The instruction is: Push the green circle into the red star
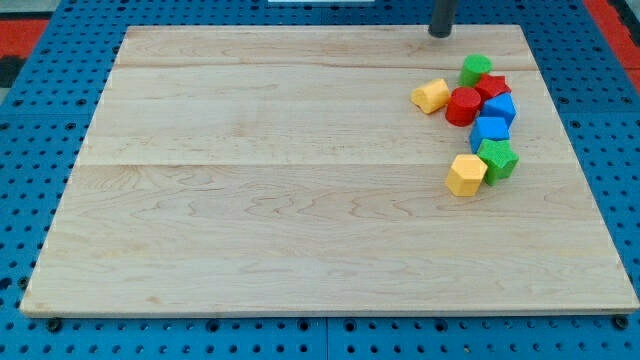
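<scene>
A rounded green block, seemingly the green circle [476,69], sits at the view's upper right, touching the upper left of the red star [493,87]. My tip [441,34] rests near the board's top edge, up and to the left of the green circle, with a small gap between them. Only the lower end of the rod shows.
A cluster runs down from the star: red circle [463,105], yellow block [431,95] to its left, two blue blocks [501,108] [490,129], a second green block [498,159], and a yellow block [466,174]. The wooden board [250,200] lies on a blue pegboard.
</scene>
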